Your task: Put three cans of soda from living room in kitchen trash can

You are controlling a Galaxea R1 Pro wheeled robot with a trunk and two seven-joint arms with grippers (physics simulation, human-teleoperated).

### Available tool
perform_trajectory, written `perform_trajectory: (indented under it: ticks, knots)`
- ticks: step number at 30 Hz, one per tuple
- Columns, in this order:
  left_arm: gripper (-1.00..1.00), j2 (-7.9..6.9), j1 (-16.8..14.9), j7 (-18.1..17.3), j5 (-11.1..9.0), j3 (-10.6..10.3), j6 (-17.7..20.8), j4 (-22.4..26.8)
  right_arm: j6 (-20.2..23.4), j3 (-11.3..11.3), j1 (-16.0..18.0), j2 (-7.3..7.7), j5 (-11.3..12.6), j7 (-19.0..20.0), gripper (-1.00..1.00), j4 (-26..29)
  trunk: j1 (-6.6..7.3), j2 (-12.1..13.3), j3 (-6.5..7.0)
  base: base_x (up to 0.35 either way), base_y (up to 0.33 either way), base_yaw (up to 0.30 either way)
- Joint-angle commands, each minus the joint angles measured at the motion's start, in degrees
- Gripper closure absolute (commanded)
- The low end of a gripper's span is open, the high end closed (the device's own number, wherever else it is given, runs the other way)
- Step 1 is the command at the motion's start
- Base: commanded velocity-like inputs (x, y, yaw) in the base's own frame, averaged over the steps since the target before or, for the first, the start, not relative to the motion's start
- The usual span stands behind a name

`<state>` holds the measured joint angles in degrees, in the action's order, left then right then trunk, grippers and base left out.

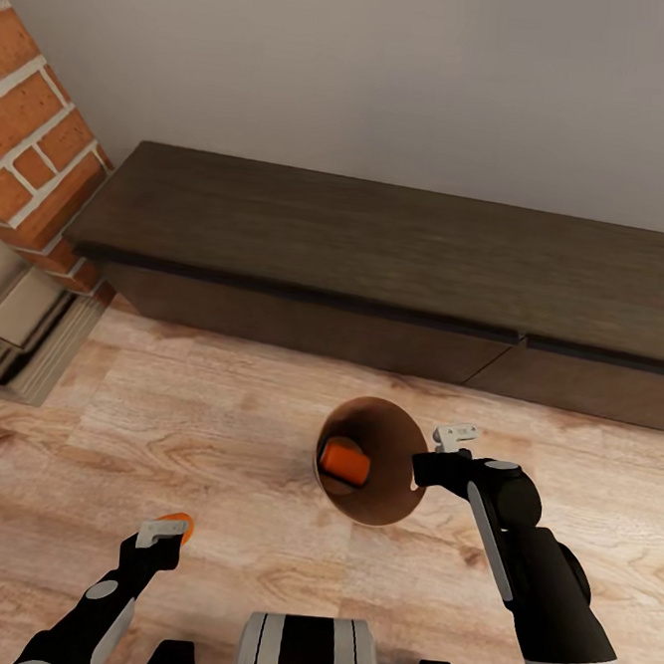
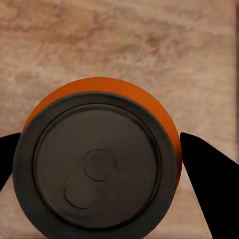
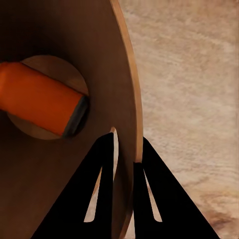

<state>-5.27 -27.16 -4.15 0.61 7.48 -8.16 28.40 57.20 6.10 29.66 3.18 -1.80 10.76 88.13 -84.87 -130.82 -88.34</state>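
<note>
Room: You are in the living room, on the light wood floor, with the long dark cabinet by the wall and the red brick chimney at the far left.
Trash can: The brown trash can is out here held up off the floor in front of the cabinet, not in a kitchen. It looks tipped toward you.
Right hand: Your right hand is clenched on the can's rim, one finger inside the wall and one outside.
Can inside: One orange soda can lies on its side at the bottom of the trash can. That one is done.
Left hand: Your left hand is around a second orange can, a finger at each side. I cannot tell if it is squeezing yet.
Left to do: This can must go in. The third can is still to find.
</note>
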Motion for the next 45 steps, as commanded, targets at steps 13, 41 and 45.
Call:
perform_trajectory:
  ticks: [13,41,45]
  knots:
    - [1.0,0.01,0.0,0.02,0.09,-0.01,-0.01,-0.01,0.11,-0.03,0.01,-0.02,1.63,0.75,1.0,0.02,2.87,5.23,2.34,0.0,0.0,0.0]
    - [1.0,0.01,0.0,-3.88,0.08,0.0,0.14,0.06,0.08,-0.03,-0.04,-0.1,1.54,0.75,1.0,-0.09,9.02,16.46,7.37,0.0,0.0,0.0]
    - [1.0,0.01,0.0,-5.08,0.09,0.06,0.19,0.07,0.07,-0.03,-0.04,-0.1,1.54,0.74,1.0,-0.14,9.89,18.06,8.09,0.0,0.0,0.0]
